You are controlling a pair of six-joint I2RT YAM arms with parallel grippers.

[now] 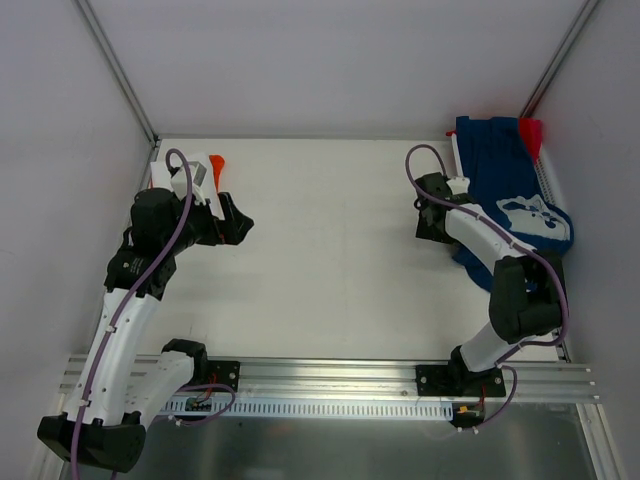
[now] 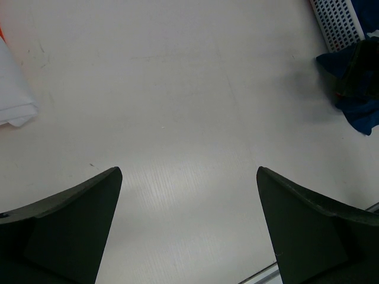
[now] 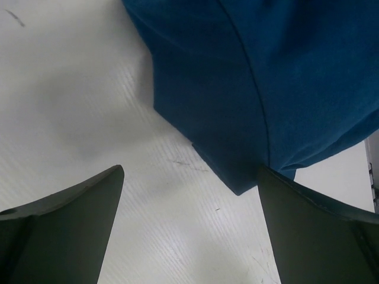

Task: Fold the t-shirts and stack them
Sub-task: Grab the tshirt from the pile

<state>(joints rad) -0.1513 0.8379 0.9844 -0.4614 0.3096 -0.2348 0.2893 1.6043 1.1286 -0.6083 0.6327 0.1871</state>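
A navy blue t-shirt [image 1: 505, 185] with white print lies crumpled at the far right of the table, draped over the basket's edge, and a red t-shirt [image 1: 530, 130] peeks out behind it. My right gripper [image 1: 429, 203] stands open just left of the navy t-shirt. In the right wrist view the navy t-shirt [image 3: 266, 77] has its lower corner close to my right finger [image 3: 314, 231], with nothing between the jaws of the right gripper [image 3: 189, 177]. My left gripper [image 1: 238, 222] hovers open at the left. An orange t-shirt [image 1: 217, 165] and a white t-shirt [image 2: 12, 89] lie behind it.
A white mesh basket [image 2: 340, 21] stands at the far right against the wall. Grey walls close off the table's left, back and right sides. An aluminium rail [image 1: 330, 385] with the arm bases runs along the near edge. White table [image 1: 330, 250] lies between the grippers.
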